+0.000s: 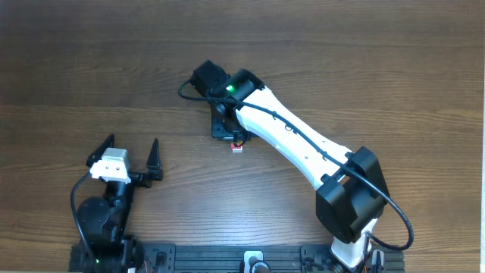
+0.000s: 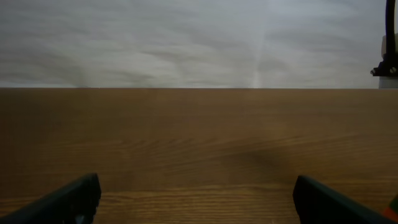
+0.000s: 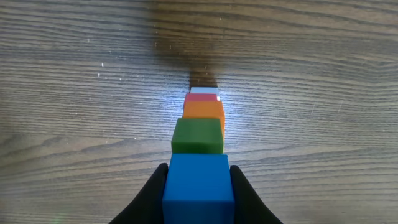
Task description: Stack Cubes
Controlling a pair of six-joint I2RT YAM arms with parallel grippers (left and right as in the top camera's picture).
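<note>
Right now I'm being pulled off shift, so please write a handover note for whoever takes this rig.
Left claw: open, empty, at the left of the table.
Right claw: shut on the blue cube, over the stack.
Stack, top down: green cube, orange cube, red cube, white cube.
Done: four stacked.
To do: seat blue on green, release, withdraw.

open table [image 1: 76, 61] surrounds the cube stack [image 3: 200, 124], with the right arm [image 1: 295, 140] slanting across its right side.
</note>
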